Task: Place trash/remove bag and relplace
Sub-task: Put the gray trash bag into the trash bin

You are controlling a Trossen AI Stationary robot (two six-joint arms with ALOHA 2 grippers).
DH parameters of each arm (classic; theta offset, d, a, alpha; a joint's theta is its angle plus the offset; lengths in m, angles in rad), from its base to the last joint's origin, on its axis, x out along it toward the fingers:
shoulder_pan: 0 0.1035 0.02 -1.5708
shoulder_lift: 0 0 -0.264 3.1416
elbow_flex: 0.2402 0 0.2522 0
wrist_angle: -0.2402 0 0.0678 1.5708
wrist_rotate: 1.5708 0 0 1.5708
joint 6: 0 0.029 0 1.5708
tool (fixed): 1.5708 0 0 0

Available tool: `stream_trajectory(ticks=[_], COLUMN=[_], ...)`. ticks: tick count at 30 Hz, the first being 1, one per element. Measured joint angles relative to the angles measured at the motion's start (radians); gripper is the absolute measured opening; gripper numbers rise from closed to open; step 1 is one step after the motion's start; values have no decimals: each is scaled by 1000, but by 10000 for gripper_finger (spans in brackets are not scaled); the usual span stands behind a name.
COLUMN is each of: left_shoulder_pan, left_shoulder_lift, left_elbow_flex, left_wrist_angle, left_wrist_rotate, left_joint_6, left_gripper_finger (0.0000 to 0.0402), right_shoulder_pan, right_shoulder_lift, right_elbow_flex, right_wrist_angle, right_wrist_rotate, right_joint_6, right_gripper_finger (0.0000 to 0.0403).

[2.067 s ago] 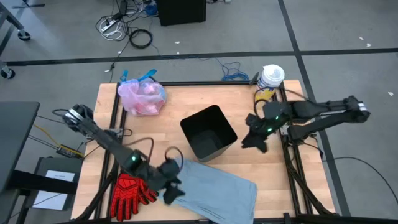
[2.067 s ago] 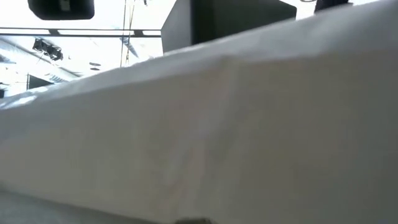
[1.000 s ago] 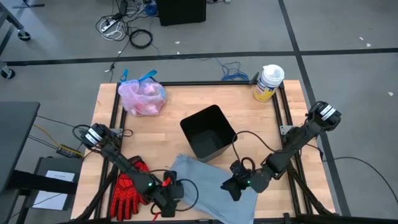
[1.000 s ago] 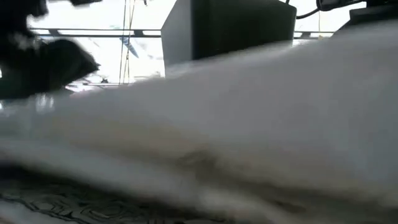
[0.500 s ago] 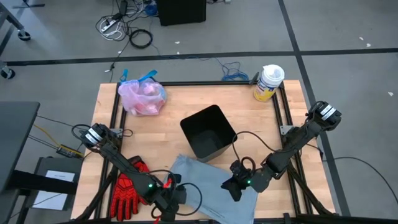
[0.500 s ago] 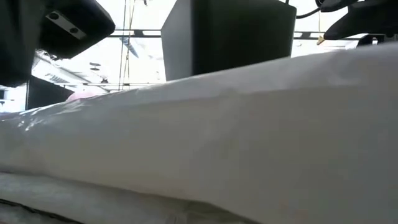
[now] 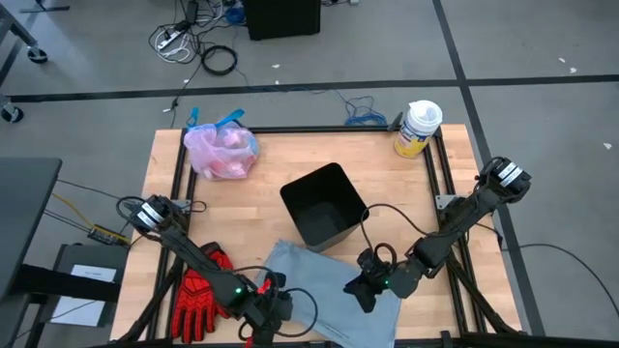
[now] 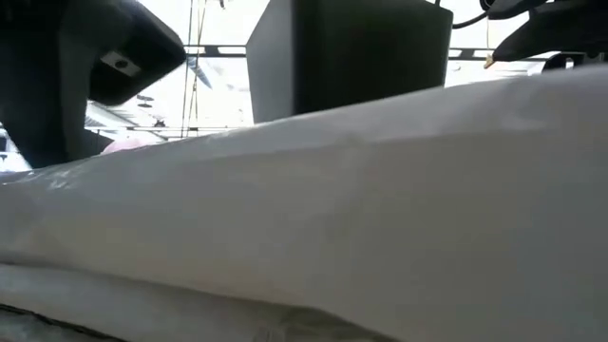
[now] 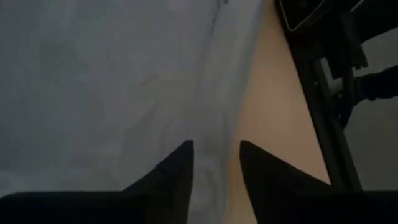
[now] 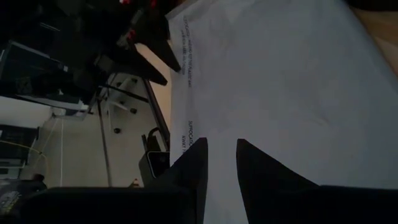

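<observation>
The grey-blue replacement liner (image 7: 324,285) lies flat on the table's near part, its far edge against the empty black bin (image 7: 324,206). The tied pink bag (image 7: 221,152) sits at the far left corner; loose trash is out of view. My left gripper (image 7: 276,307) is low at the liner's near left edge, open, its fingertips (image 9: 186,152) either side of that edge (image 9: 217,130). My right gripper (image 7: 365,290) hovers above the liner's right part, nearly shut. In the low view the liner (image 8: 361,209) fills the foreground. My left gripper comes down slanting at the liner's left edge (image 9: 214,168); whether its tips touch the plastic I cannot tell. My right gripper comes from above, slanting in from the table's right, with the liner (image 10: 221,134) below its two fingers. The liner lies flat on the table under it.
Red gloves (image 7: 198,300) lie at the near left, beside my left arm. A yellow tub with a white lid (image 7: 418,128) stands at the far right corner. Bare wood (image 7: 271,174) lies between the pink bag and the bin. The table's black frame rail (image 9: 323,118) runs close to my left gripper.
My left gripper has shifted a little toward the table's near edge, onto the liner's near left edge. The liner's near part stirred in the low view and now lies still. My right gripper has moved down and across to the liner's right part.
</observation>
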Motion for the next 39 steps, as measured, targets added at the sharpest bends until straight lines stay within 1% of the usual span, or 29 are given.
stream_trajectory(ticks=[4, 6, 8, 11, 13, 16, 17, 19, 21, 23, 25, 28, 31, 34, 39], left_shoulder_pan=[8, 12, 18, 26, 30, 32, 32, 32, 32, 32, 35, 47, 68, 93, 138], left_shoulder_lift=[31, 46, 60, 72, 73, 68, 64, 57, 57, 57, 56, 55, 55, 54, 54], left_elbow_flex=[0, 0, 0, 0, 0, 0, 0, 16, 61, 126, 202, 328, 459, 581, 757], left_wrist_angle=[25, 24, 14, -16, -20, 2, 14, 18, -19, -96, -172, -308, -419, -514, -610], left_wrist_rotate=[19, 14, -5, -42, -60, -58, -58, -61, -69, -77, -81, -90, -130, -189, -265], left_joint_6=[0, -2, -21, -45, -59, -65, -76, -82, -79, -60, -17, 40, 89, 110, 105], left_gripper_finger=[187, 194, 190, 152, 108, 29, 15, 9, 5, 4, 4, 3, 2, 2, 2], right_shoulder_pan=[0, 0, 0, 0, 0, 0, 0, 0, 0, 0, 0, 0, 0, 0, 2], right_shoulder_lift=[0, 0, 0, 0, 0, 0, 0, 0, 0, 0, 0, 0, 0, 0, -9], right_elbow_flex=[0, 0, 0, 0, 0, 0, 0, 0, 0, 0, 0, 0, 0, 0, 0], right_wrist_angle=[5, 8, 9, 8, 8, 8, 8, 8, 8, 8, 12, 31, 64, 122, 276], right_wrist_rotate=[-14, -19, -20, -21, -21, -22, -25, -26, -26, -27, -34, -75, -82, -83, -91], right_joint_6=[1, 3, 6, 12, 12, 12, 12, 12, 12, 10, 8, 5, -18, -67, -218], right_gripper_finger=[75, 75, 75, 75, 75, 75, 75, 75, 75, 75, 75, 75, 75, 75, 75])
